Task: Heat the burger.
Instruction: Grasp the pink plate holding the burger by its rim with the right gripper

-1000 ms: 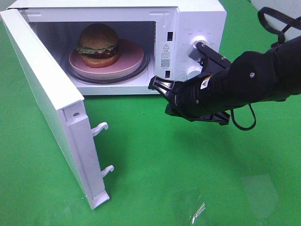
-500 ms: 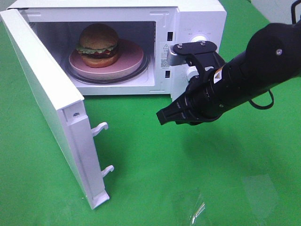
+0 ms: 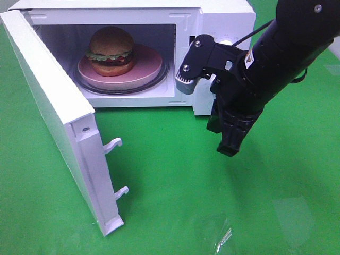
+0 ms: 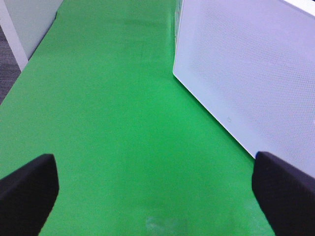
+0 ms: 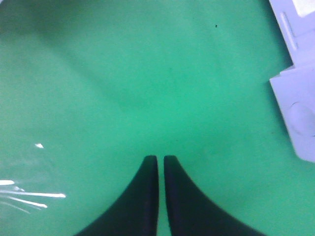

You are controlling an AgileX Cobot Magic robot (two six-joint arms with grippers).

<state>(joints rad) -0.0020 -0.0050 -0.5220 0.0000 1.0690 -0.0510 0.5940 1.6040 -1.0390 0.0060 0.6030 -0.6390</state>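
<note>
1. The burger (image 3: 110, 49) sits inside the microwave (image 3: 223, 16) on a pink dish (image 3: 146, 66). In the high view it is left of the dish's middle, upright, with the bun on top and the lettuce frill and red filling showing.
2. The dish rests on a glass turntable (image 3: 166, 75), whose rim shows around it.
3. The door (image 3: 48, 117) stands swung wide to the left. Two white hooks (image 3: 112, 144) jut from its free edge.
4. The right gripper (image 3: 229, 149) hangs in front of the microwave, below the control panel (image 3: 234, 24), and points down at the green mat (image 3: 159, 175).
5. In its wrist view, the right gripper (image 5: 161, 160) has its jaws drawn almost together. Only a thin slit is left and nothing is between them.
6. The right arm (image 3: 281, 48) crosses in front of the control panel and hides most of it.
7. The left gripper (image 4: 157, 189) shows only in its own wrist view. Its fingers (image 4: 27, 189) are spread wide over the mat (image 4: 113, 98), with nothing between them.
8. In that view the door's outer face (image 4: 246, 73) stands close beside the left gripper, apart from both fingers.
9. A glossy, clear patch (image 3: 220, 236) glints on the mat near the front edge. What it is cannot be told.
</note>
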